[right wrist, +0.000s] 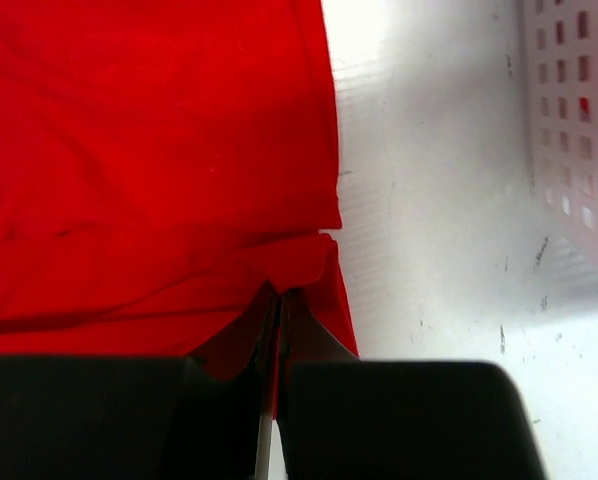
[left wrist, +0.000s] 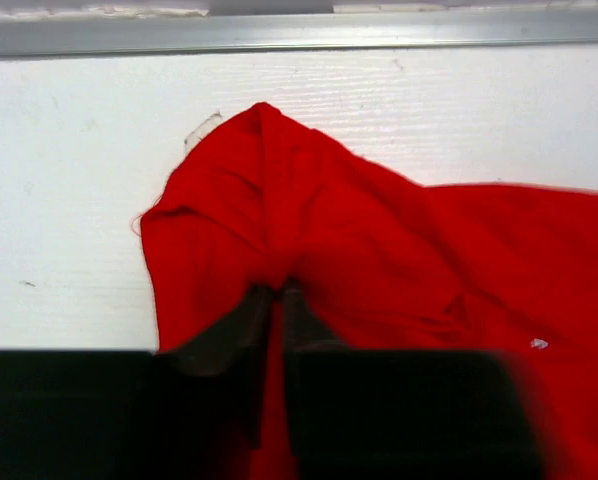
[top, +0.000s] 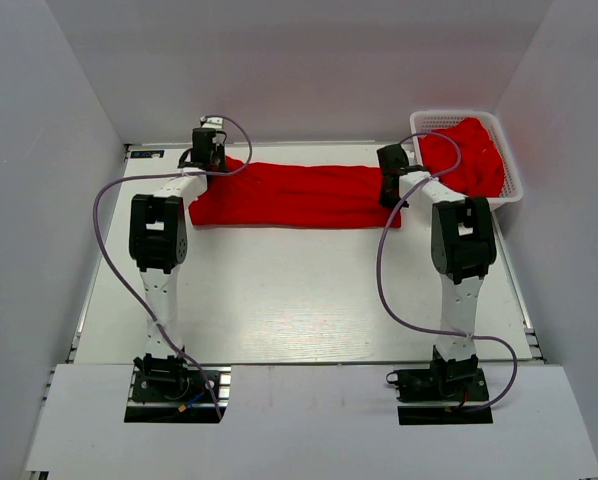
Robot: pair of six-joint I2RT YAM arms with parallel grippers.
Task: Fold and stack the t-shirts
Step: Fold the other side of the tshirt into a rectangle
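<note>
A red t-shirt [top: 294, 195] lies as a long folded strip across the far part of the table. My left gripper [top: 211, 158] is shut on its left end; in the left wrist view the gripper [left wrist: 275, 290] pinches a raised fold of the t-shirt [left wrist: 379, 240]. My right gripper [top: 391, 188] is shut on its right end; in the right wrist view the gripper [right wrist: 279, 293] pinches the t-shirt [right wrist: 149, 160] near its right edge. More red t-shirts [top: 469, 155] are heaped in the basket.
The white mesh basket [top: 512, 190] stands at the far right corner, close to my right gripper; its wall [right wrist: 579, 130] shows in the right wrist view. A metal rail [left wrist: 299, 32] runs along the table's far edge. White table [top: 299, 290] lies nearer the arm bases.
</note>
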